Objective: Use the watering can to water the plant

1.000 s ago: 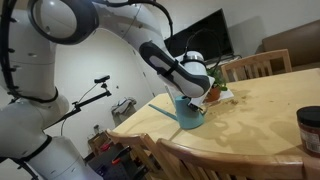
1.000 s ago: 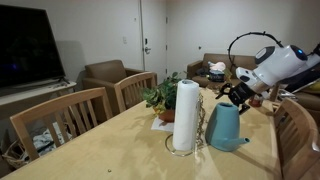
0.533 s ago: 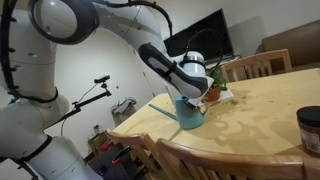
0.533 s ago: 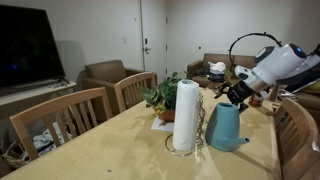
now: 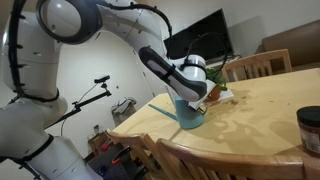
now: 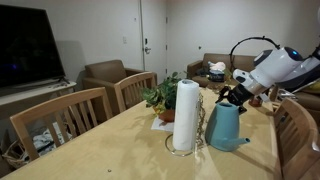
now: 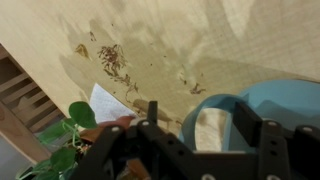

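The teal-blue watering can (image 5: 190, 114) stands upright on the wooden table (image 5: 260, 115); it also shows in the other exterior view (image 6: 225, 126). My gripper (image 6: 232, 98) hangs just above its top, open. In the wrist view the fingers (image 7: 200, 128) stand on either side of the can's loop handle (image 7: 197, 104) without closing on it. The plant (image 6: 160, 96), green and leafy, stands behind the can on a white sheet; its leaves show at the wrist view's lower left (image 7: 62, 138). In an exterior view the arm mostly hides the plant (image 5: 214, 92).
A white paper towel roll (image 6: 185, 115) on a wire stand is right beside the can. A dark cylindrical jar (image 5: 310, 129) stands at the table's near edge. Wooden chairs (image 6: 60, 120) line the table sides. A television (image 6: 25, 45) stands beyond.
The gripper has shifted slightly, settling a little lower over the can's handle. The can and the plant have not moved.
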Available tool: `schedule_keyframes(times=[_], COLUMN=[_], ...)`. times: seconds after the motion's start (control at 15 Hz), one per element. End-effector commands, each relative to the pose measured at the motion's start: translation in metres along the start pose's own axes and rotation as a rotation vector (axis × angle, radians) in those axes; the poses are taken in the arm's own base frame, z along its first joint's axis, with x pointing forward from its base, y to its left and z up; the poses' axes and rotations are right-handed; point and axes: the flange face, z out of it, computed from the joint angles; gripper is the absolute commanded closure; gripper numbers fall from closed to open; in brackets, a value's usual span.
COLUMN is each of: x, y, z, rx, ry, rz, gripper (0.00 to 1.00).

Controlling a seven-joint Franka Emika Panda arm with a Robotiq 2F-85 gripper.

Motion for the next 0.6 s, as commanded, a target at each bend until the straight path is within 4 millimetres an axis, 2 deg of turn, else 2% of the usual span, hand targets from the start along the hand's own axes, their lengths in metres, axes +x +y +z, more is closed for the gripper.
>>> schedule_keyframes(times=[0.0,0.27,0.33,0.47,0.53], x=[-0.005,-0.013,-0.014,-0.015,-0.015], y=[0.005,0.001,-0.003,-0.006,-0.006], z=[0.005,0.011,0.011,0.014,0.014], rx=[0.006,0.022,0.013,0.02,0.02], ry=[-0.014,-0.05,-0.052,-0.063,-0.063], rz=[0.033,0.051,0.044,0.044,0.043], gripper=[0.51,0.81,0.63,0.79,0.81])
